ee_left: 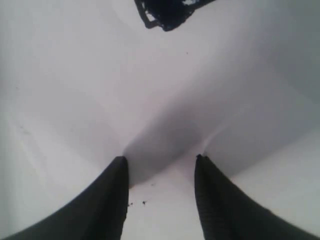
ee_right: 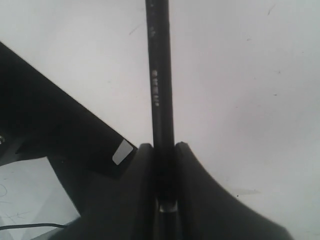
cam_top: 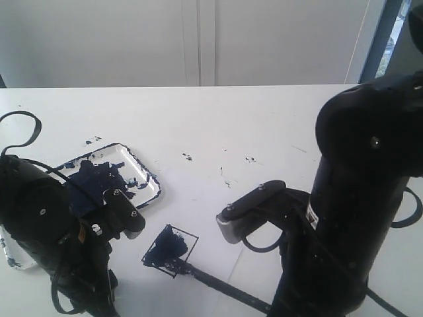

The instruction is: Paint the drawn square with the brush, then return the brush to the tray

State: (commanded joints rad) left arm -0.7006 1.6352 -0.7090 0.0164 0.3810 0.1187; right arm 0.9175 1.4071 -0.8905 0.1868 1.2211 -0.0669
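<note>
The drawn square [cam_top: 170, 247] lies on the white sheet in front of the tray [cam_top: 149, 173]; its inside is smeared with dark blue paint. It also shows at the edge of the left wrist view, drawn square [ee_left: 167, 10]. The long black brush [cam_top: 221, 285] slants from the square's near corner down toward the right arm, bristles at the outline. My right gripper [ee_right: 163, 147] is shut on the brush [ee_right: 160, 75] handle. My left gripper [ee_left: 161, 162] stands open with nothing in it over bare paper; in the exterior view the left gripper [cam_top: 125, 214] hovers between tray and square.
Dark paint blotches and a big blob cover the tray floor. Small paint specks [cam_top: 187, 157] dot the table behind the square. The bulky right arm [cam_top: 357, 198] fills the right side. A black cable [cam_top: 20, 125] loops at far left.
</note>
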